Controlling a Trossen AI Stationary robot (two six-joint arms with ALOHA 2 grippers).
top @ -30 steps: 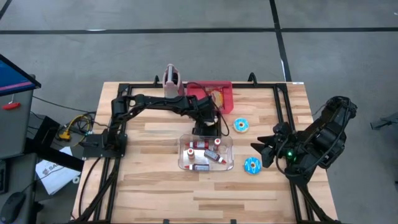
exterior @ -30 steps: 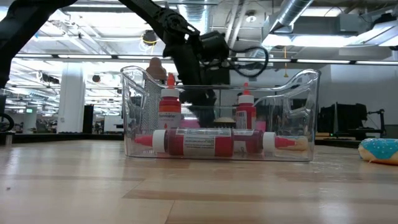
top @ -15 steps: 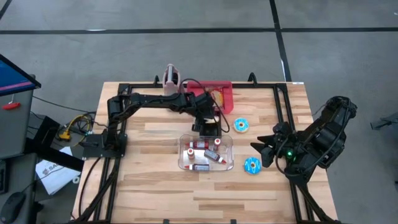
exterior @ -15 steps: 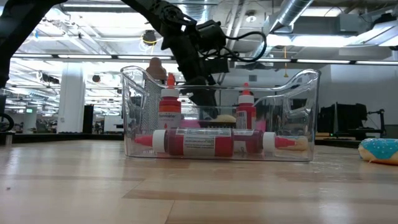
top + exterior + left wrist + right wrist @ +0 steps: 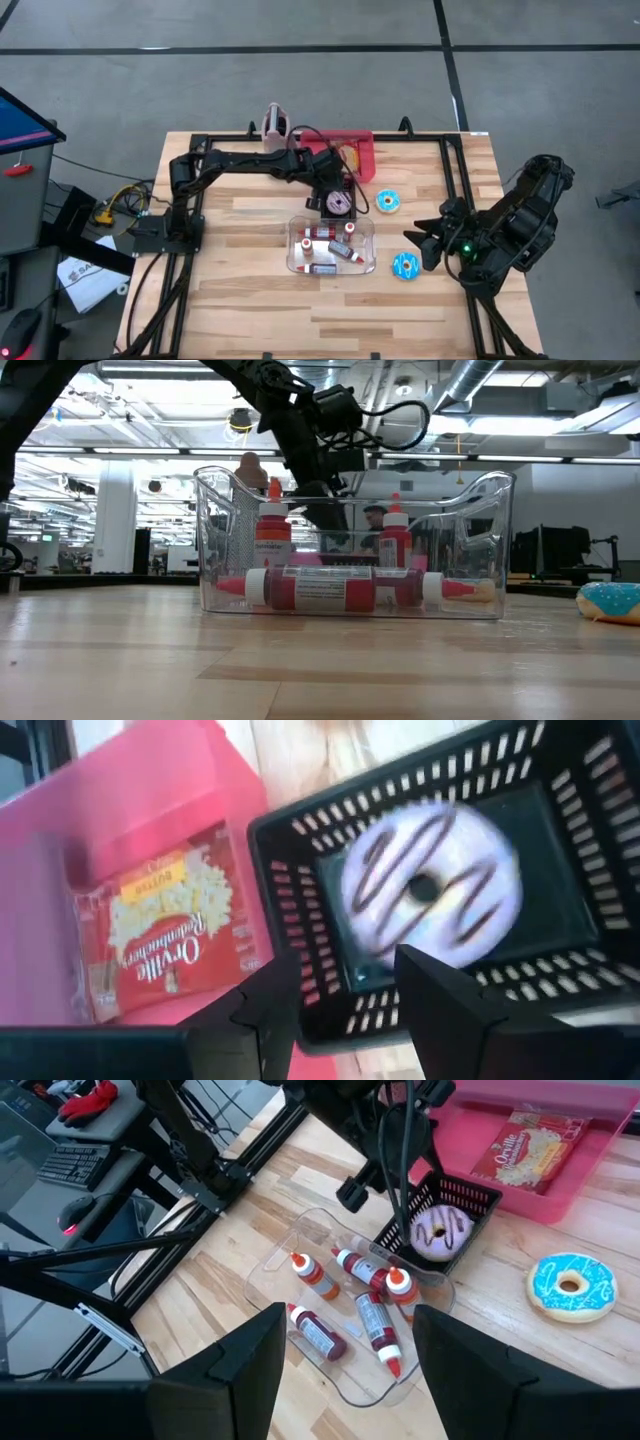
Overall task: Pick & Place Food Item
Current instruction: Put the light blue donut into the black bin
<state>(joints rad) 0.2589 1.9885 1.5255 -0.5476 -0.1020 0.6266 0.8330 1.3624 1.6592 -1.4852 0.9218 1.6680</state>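
A doughnut with pale purple icing and dark stripes [image 5: 340, 203] lies flat in a small black mesh basket [image 5: 352, 213], just beyond the clear bin. It also shows in the left wrist view [image 5: 430, 890] and in the right wrist view [image 5: 440, 1235]. My left gripper [image 5: 328, 188] is open and empty above the basket's far side, and its fingers [image 5: 270, 1010] touch nothing. My right gripper [image 5: 412, 238] is open and empty at the table's right. It hangs above the table between two blue doughnuts [image 5: 388, 201] [image 5: 405, 266].
A clear bin [image 5: 331, 246] holding several red sauce bottles [image 5: 320, 588] stands mid-table. A pink tray [image 5: 355, 150] with a popcorn packet [image 5: 170, 935] is at the far edge. A pinkish object [image 5: 277, 125] stands beside it. A black frame runs around the table.
My left gripper has risen and drawn back a little toward the table's far edge. It no longer covers the black basket. The purple-iced doughnut now shows lying in the basket.
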